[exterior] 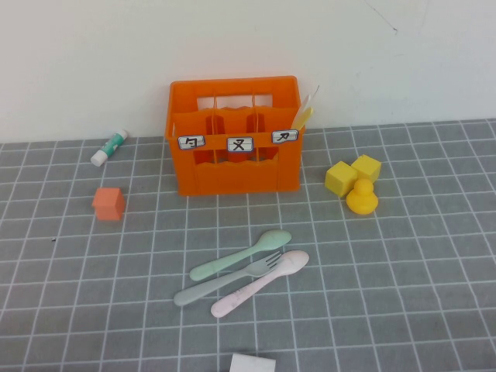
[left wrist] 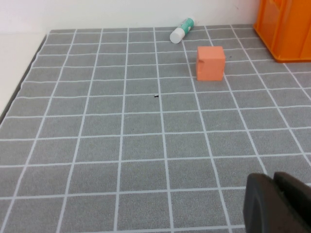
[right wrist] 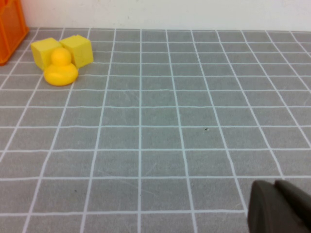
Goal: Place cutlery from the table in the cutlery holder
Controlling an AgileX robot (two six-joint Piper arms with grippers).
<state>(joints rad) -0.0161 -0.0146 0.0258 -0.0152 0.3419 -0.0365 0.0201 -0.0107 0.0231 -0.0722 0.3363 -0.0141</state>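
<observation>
While nothing has yet been lifted, the high view shows the cutlery lying together on the table [exterior: 434, 310] in front of the holder [exterior: 235, 136]: a green spoon [exterior: 242, 254], a fork [exterior: 226, 279] and a pink spoon [exterior: 260, 284], side by side and touching, handles pointing toward the robot's left. These look light, stiff and smooth, so they may skid or pivot under a finger; the bare handle ends, which fan slightly apart, seem the best place to pinch. Pale sticks [exterior: 306, 112] already stand in the holder's right compartment. Neither arm appears in this view.

From the left wrist view, the left gripper [left wrist: 279, 204] hangs well above bare table, its dark fingers pressed together and holding nothing. An orange cube [left wrist: 211, 62] and a glue stick [left wrist: 181, 30] lie ahead, with the holder's corner beyond.

From the right wrist view, the right gripper [right wrist: 282, 206] shows only as a dark edge above the table; it is shut and holding nothing. A duck [right wrist: 60, 68] and two yellow blocks [right wrist: 63, 48] sit well ahead.
</observation>
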